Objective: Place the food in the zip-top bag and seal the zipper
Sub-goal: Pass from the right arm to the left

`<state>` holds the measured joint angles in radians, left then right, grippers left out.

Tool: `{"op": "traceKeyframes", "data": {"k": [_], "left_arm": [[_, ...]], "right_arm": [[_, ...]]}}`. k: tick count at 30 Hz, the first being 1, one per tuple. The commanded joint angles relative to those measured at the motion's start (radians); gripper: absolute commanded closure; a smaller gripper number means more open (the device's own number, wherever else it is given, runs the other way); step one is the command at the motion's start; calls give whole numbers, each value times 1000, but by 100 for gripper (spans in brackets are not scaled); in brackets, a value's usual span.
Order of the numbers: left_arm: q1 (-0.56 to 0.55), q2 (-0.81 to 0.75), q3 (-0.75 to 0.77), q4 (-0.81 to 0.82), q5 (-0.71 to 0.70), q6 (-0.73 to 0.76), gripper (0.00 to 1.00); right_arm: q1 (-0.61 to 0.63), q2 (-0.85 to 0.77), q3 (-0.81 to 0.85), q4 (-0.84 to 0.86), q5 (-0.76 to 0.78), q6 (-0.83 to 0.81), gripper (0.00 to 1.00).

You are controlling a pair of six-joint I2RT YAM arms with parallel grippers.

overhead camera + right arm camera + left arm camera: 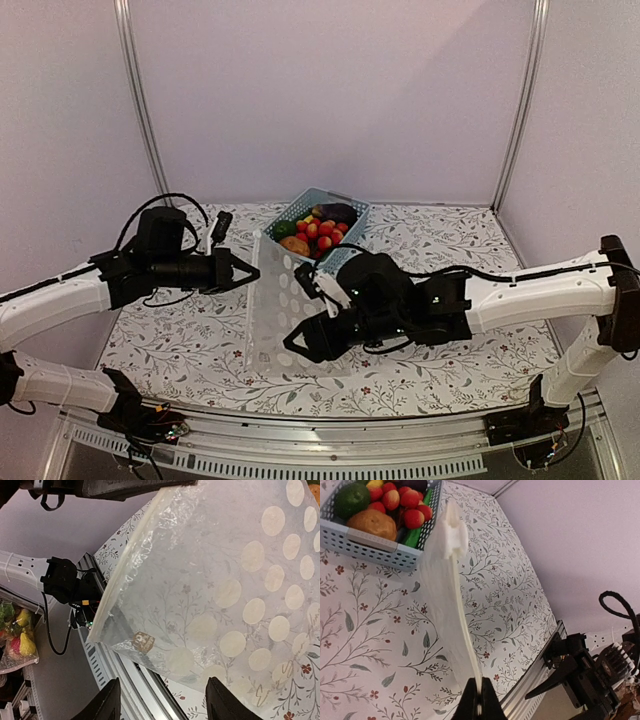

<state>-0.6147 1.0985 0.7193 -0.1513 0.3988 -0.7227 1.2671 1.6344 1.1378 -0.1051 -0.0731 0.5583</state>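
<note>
The left gripper (479, 702) pinched the zipper (461, 620) edge of the zip-top bag (285, 305), which stood tilted up near the basket (298, 208) holding the food (318, 232). The right gripper (165, 700) was spread just beside the bag's lower edge; flowered tabletop (460, 240) stretched wide on the bag's right

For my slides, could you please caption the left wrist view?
Left gripper shut on zip-top bag's edge, filled basket beyond.

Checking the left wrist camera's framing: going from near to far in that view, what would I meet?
Left end effector → zip-top bag, pinched at its edge → light-blue basket
</note>
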Motion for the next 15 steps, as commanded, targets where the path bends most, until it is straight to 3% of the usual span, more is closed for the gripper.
{"op": "traceKeyframes", "data": {"k": [1, 7, 15], "left_arm": [[-15, -10, 156, -254, 75, 270, 100], [-58, 31, 303, -411, 169, 496, 100], [-210, 90, 453, -514, 208, 705, 100]], "right_arm": [[-5, -142, 26, -151, 139, -98, 39], [-70, -268, 56, -285, 203, -158, 28], [-145, -368, 64, -388, 166, -221, 12]]}}
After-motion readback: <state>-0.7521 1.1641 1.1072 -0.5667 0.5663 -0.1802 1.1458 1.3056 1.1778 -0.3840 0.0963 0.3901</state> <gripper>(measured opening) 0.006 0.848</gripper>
